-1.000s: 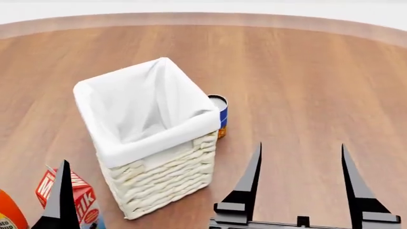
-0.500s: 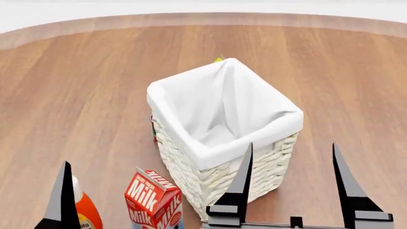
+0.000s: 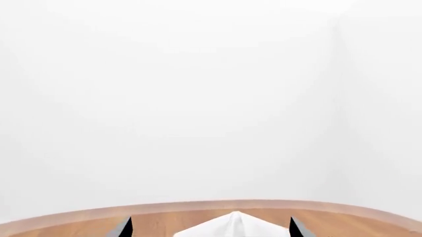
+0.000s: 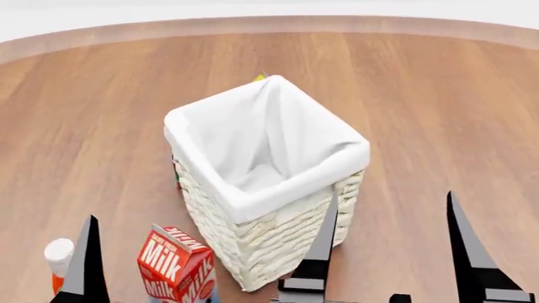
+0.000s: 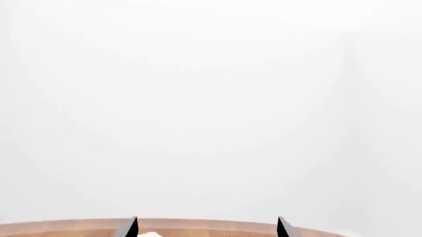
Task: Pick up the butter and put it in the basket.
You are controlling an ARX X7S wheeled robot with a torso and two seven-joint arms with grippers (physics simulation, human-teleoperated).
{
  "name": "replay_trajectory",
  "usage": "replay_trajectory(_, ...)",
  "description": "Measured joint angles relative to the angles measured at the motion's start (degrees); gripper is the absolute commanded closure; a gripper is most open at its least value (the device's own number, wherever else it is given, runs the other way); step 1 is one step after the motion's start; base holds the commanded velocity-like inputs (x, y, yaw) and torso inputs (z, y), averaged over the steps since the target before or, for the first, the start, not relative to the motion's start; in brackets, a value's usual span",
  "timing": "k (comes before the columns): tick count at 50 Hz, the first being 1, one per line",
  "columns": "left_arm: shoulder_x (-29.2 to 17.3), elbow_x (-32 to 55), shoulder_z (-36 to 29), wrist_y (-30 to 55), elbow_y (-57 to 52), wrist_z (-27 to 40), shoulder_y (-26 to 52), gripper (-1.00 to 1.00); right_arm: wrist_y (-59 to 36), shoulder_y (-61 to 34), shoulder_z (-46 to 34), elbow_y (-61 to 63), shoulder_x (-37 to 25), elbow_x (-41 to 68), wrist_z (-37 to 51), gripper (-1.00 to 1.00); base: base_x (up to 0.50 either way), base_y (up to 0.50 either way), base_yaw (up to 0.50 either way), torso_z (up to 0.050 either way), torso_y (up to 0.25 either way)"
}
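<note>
The round brown wooden table fills the head view, its curved far edge meeting a white backdrop. Near its middle stands the tall square cream-white woven wicker basket, upright, a white cloth liner folded over its rim; nothing shows inside but cloth. Its white top corner also peeks into the left wrist view.

The right gripper hangs at the near right, its two black fingers spread wide with nothing between them; one finger overlaps the basket's near right corner in the view. Of the left gripper only one black finger shows at the near left, so I cannot tell how it is set.

A red and white milk carton stands just left of the basket's near corner. Further left, a white bottle cap shows beside the left finger.

A small yellow sliver peeks over the basket's far corner, and a red and green edge at its left wall; either could be the butter, too hidden to tell.
</note>
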State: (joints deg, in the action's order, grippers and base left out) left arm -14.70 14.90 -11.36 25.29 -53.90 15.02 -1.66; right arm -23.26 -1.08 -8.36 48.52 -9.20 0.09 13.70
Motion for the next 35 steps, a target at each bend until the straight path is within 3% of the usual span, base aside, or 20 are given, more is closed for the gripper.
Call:
replay_trajectory(25, -1.70, 1.42, -1.14, -0.17, -0.23, 1.77, 0.41, -1.00, 0.70, 0.50, 1.52, 0.21, -0.70, 3.12, 1.35, -1.00, 0.00, 0.00, -0.49, 0.000, 0.000)
replay_trajectory(35, -2.22, 1.76, -1.43, -0.25, -0.29, 2.29, 0.52, -1.00, -2.25, -0.47, 1.36, 0.33, -1.02, 2.12, 2.96, -1.00, 0.00, 0.00, 0.00, 0.000, 0.000)
